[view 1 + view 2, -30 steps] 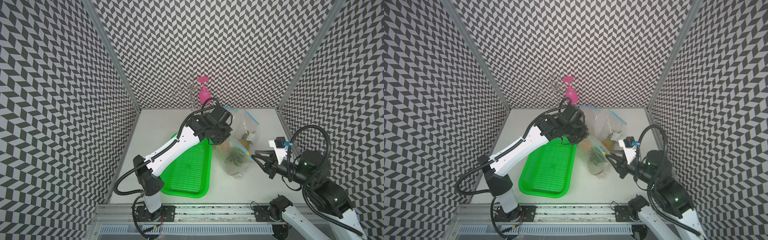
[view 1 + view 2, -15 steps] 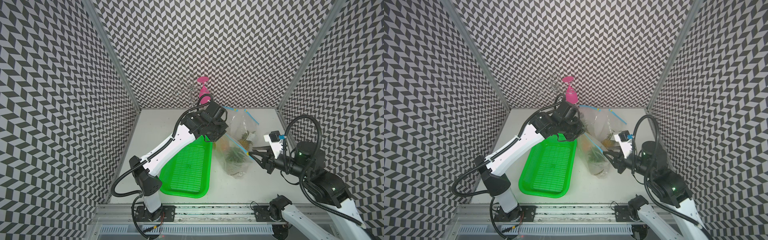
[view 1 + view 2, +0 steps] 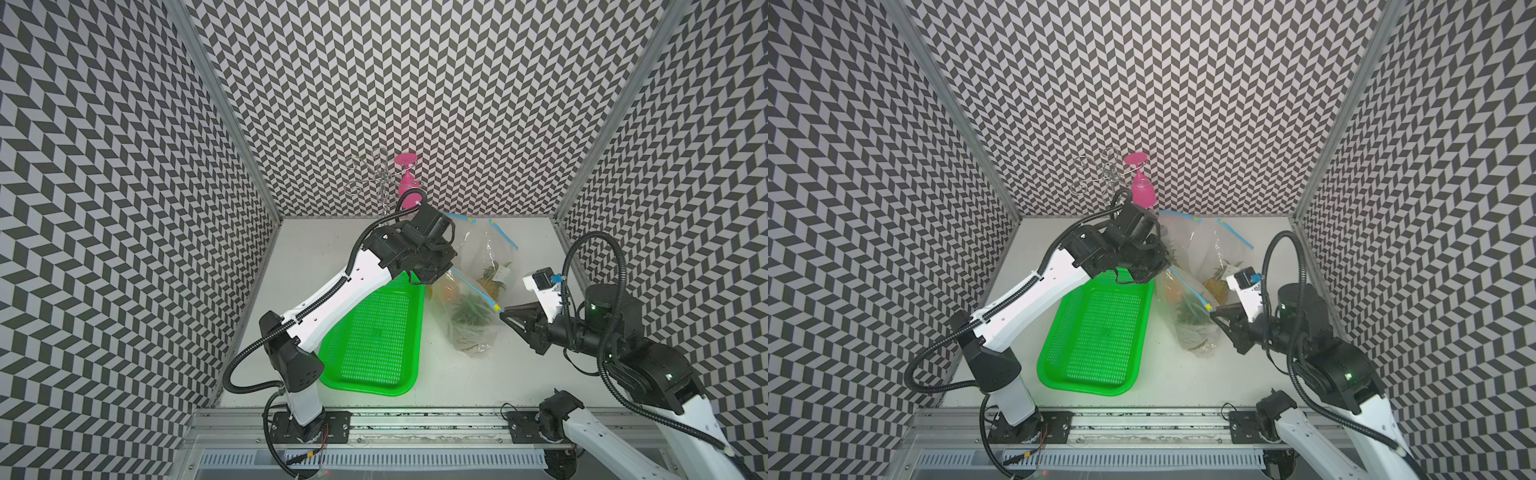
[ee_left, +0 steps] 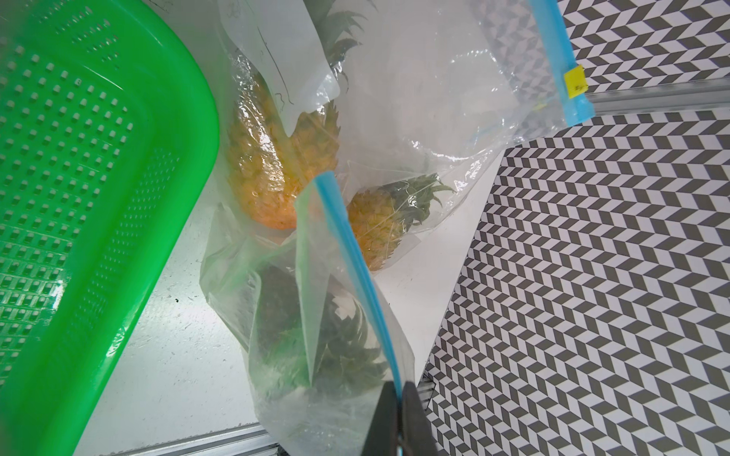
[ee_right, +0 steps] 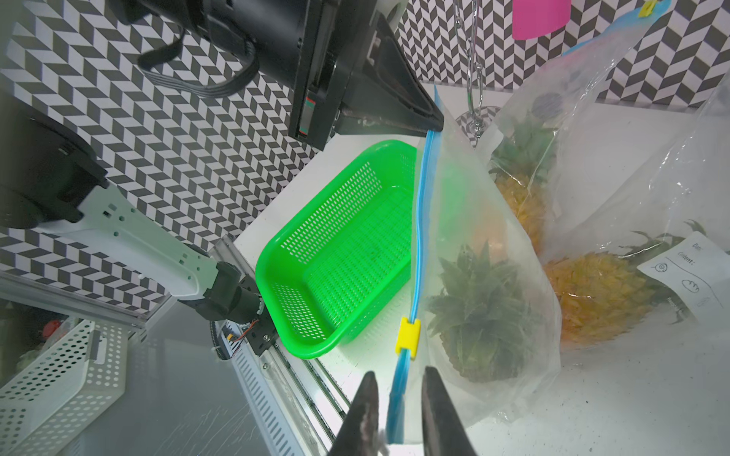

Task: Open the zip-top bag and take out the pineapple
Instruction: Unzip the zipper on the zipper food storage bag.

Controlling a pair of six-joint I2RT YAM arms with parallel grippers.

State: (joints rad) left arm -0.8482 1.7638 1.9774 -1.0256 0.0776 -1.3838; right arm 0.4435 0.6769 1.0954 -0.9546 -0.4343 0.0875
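A clear zip-top bag with a blue zip strip stands beside the basket, and the pineapple lies inside it, leaves towards the zip. My left gripper is shut on one end of the strip and holds it up. My right gripper stands open astride the strip's other end, just past the yellow slider. The strip looks closed along its length.
A green perforated basket sits left of the bag. Behind the bag more clear bags hold other pineapples. A wire rack with a pink glass stands at the back wall.
My left gripper's jaws have shut on the zip strip's end. My right gripper has stayed at the slider end and its jaws have narrowed around the strip.
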